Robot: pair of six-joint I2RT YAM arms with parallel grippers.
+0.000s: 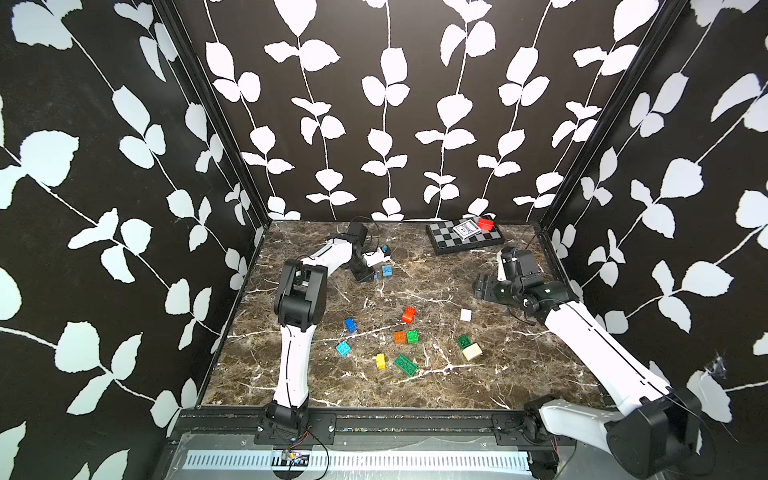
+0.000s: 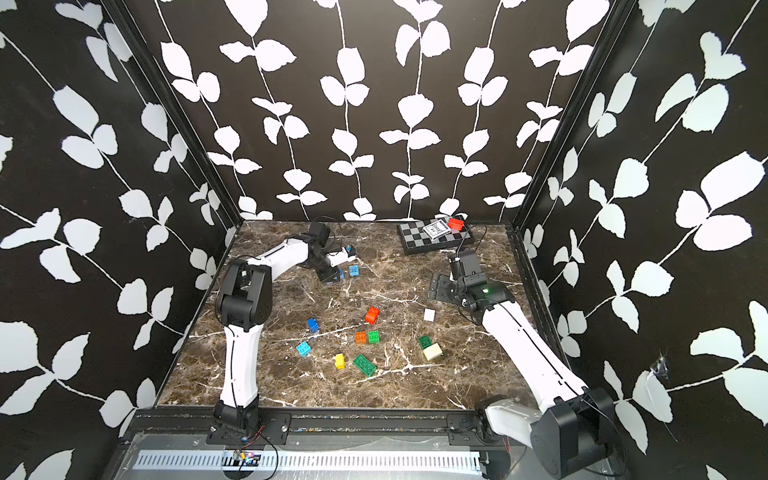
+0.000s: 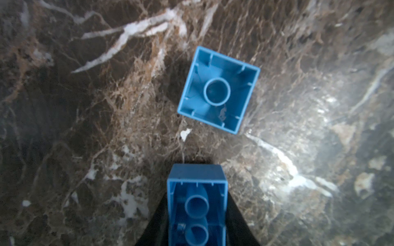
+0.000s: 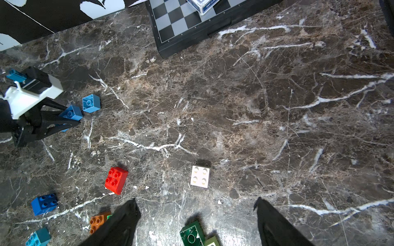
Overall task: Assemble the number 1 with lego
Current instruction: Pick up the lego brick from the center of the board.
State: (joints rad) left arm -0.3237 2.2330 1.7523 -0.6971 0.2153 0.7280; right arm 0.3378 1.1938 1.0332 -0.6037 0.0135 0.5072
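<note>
My left gripper [image 3: 197, 213] is shut on a blue oblong lego brick [image 3: 196, 204], its hollow underside facing the wrist camera, low over the marble at the back left [image 1: 368, 276]. Just beyond it a light blue square brick [image 3: 218, 89] lies upside down, apart from the held one. My right gripper [image 4: 196, 200] stands open and empty at the right [image 1: 482, 286]. Loose lego lies mid-table: red [image 1: 409, 314], blue [image 1: 350, 325], orange [image 1: 399, 337], green [image 1: 412, 336], yellow [image 1: 380, 361], white [image 1: 466, 314], cream [image 1: 472, 351].
A folded chessboard [image 1: 449, 239] sits at the back right, carrying a card box [image 1: 464, 230] and a red brick [image 1: 485, 224]. A long green brick [image 1: 405, 365], a dark green one [image 1: 463, 341] and a light blue one [image 1: 343, 348] also lie on the table. Patterned walls enclose three sides.
</note>
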